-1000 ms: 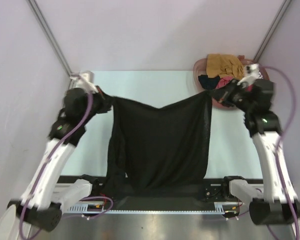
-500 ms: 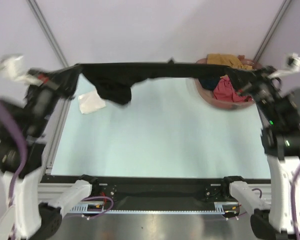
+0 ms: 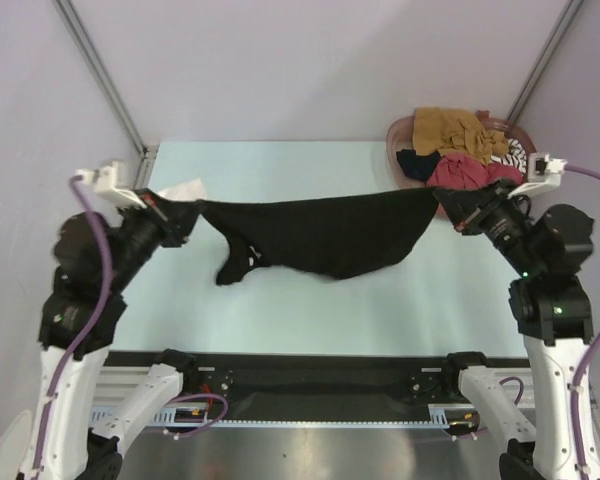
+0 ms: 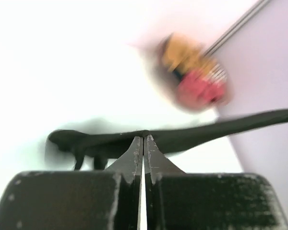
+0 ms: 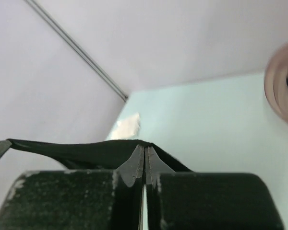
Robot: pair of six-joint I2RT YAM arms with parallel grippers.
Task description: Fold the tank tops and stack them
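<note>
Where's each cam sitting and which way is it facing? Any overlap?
Top external: above, behind the bases, looking down on the table; both arms, left gripper and right gripper holding the black tank top between them.
Left wrist: on left arm, facing the basket; own shut fingers.
Right wrist: on right arm, facing the white cloth; own shut fingers.
Shared: wrist views both see the tank top.

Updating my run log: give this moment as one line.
left claw: shut on black tank top | right claw: shut on same top | state: stretched between claws
</note>
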